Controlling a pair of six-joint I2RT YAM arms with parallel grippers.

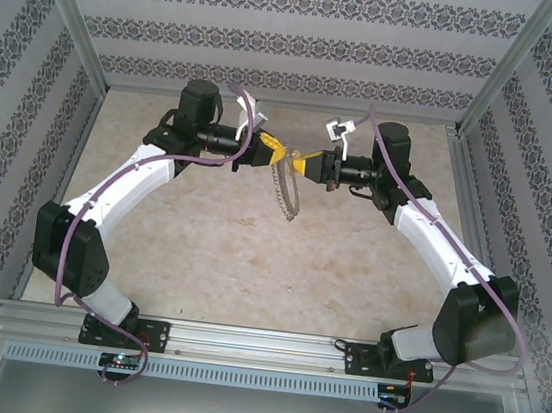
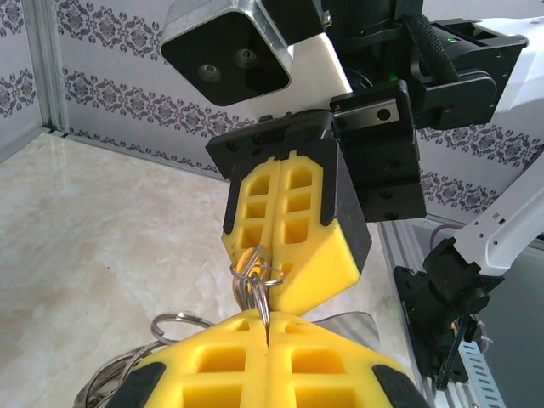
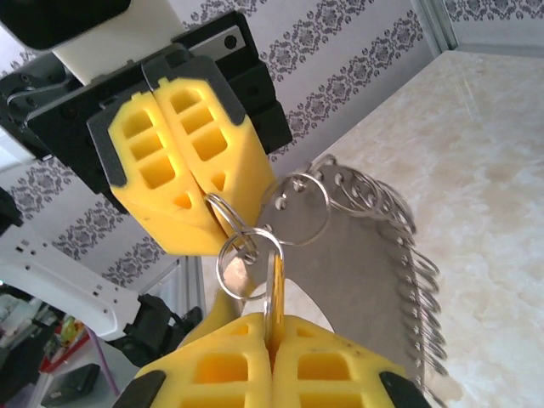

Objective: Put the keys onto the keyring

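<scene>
The left end effector (image 1: 267,148) and right end effector (image 1: 308,162) meet tip to tip above the surface (image 1: 199,258); both are clamped shut. The right one pinches the key (image 3: 274,285), its long axis pointing straight at the left one (the arm nearer the hoop); the keyring (image 1: 286,193) hangs from the left one's pinch, just beside the key.

one key (image 3: 274,285), perhaps; one keyring (image 3: 374,255)

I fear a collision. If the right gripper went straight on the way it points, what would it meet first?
Probably the small rings pinched by the left gripper, then its yellow fingertips just behind; the grippers face tip to tip.
</scene>
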